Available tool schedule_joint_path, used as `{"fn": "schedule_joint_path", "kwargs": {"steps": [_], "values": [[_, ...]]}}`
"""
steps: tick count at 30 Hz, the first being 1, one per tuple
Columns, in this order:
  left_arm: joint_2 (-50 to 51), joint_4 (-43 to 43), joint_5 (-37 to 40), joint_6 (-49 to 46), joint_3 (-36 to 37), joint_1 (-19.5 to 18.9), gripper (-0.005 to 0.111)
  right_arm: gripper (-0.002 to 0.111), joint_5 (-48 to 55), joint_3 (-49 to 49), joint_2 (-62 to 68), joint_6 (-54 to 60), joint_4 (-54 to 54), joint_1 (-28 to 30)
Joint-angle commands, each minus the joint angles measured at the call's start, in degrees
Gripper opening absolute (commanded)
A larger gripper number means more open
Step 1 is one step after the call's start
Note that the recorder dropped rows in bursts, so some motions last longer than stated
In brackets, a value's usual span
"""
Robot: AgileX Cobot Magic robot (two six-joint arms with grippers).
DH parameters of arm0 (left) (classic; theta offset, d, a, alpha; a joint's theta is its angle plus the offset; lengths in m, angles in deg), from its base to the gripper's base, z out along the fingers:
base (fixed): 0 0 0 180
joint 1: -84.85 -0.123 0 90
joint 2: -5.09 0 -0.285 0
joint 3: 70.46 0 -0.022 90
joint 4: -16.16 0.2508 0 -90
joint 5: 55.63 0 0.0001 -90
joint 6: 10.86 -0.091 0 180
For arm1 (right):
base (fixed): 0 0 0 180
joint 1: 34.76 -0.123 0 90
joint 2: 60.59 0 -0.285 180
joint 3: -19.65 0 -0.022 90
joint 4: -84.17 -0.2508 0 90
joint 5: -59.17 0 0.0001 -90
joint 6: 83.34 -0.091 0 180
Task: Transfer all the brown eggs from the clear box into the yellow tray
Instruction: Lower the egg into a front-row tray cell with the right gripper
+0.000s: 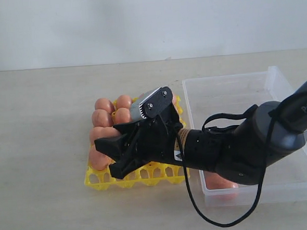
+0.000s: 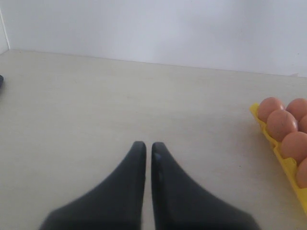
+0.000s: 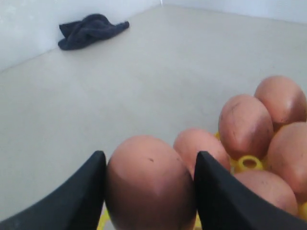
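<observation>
One brown egg (image 3: 144,191) is gripped by the right hand (image 3: 149,158) at the yellow tray's (image 1: 131,180) 9 o'clock edge; released off-cup, it could be cracked on a post; the left hand (image 2: 148,146) is closed, empty.

Eggs (image 3: 148,182) orange-brown, faintly speckled; tray (image 1: 103,181) yellow; fingers (image 3: 230,201) black; cloth (image 3: 91,29) dark.

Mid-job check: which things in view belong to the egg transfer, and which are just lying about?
Job: smooth orange-brown eggs, one gripped in the right tool; square yellow plastic tray; shallow clear plastic box.
Lying about: crumpled dark cloth.
</observation>
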Motion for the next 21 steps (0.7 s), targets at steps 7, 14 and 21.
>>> {"fn": "schedule_joint_path", "kwargs": {"steps": [7, 14, 21], "values": [[-0.18, -0.03, 0.01, -0.23, 0.21, -0.05, 0.004, 0.0, -3.15, -0.32, -0.08, 0.41, -3.1, -0.05], [-0.18, -0.03, 0.01, -0.23, 0.21, -0.05, 0.004, 0.0, -1.54, -3.69, -0.08, 0.16, -2.42, -1.55], [-0.18, -0.03, 0.01, -0.23, 0.21, -0.05, 0.004, 0.0, 1.73, -4.34, -0.08, 4.1, -8.58, -1.71]]}}
